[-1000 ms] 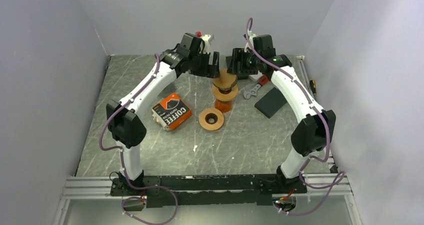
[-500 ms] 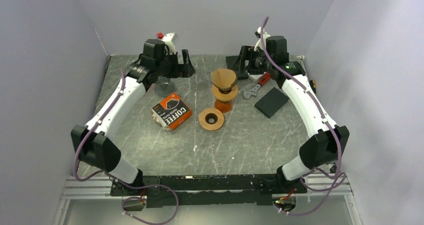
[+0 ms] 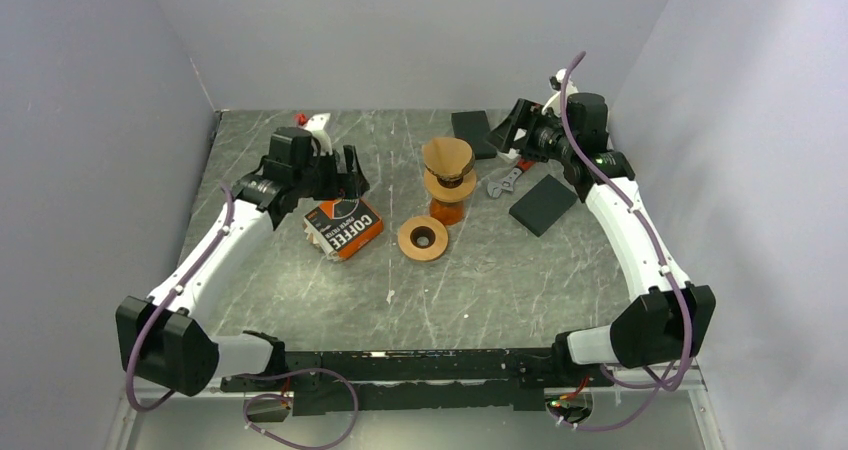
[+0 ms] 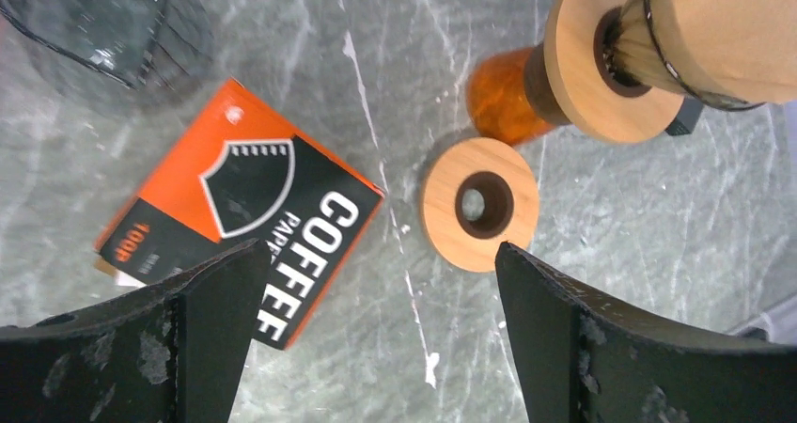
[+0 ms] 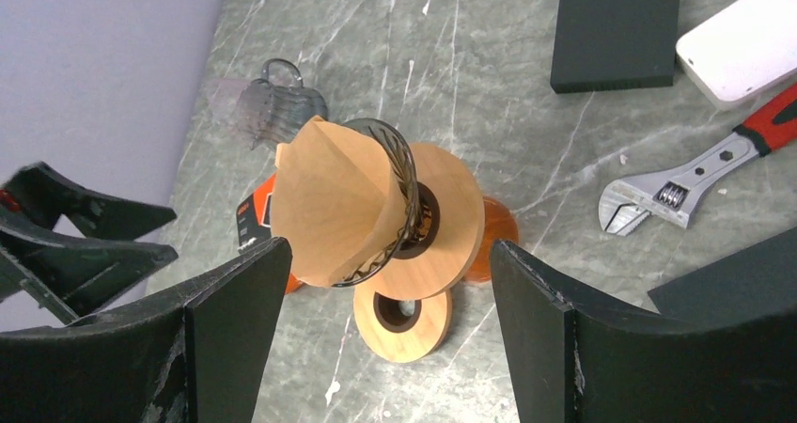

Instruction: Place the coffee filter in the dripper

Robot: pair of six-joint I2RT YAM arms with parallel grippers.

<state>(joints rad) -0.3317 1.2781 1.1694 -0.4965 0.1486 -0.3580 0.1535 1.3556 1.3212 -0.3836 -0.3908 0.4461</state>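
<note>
Filter: coffee filter sits point-down in the dripper, mouth up and clear of both hands.
Axis: cone stands upright, with its tip down through the dripper's throat.
Nearer side: right hand is released and empty, fingers spread. The filter lies straight ahead between them, and this looks like the closer hand.
Far side: left hand is released and empty, hanging over the filter box. The dripper is ahead and off to its right.
Change: a second ago both hands crowded the dripper's rim. Both have now backed away, the left much further.
Call: placement looks done.
</note>
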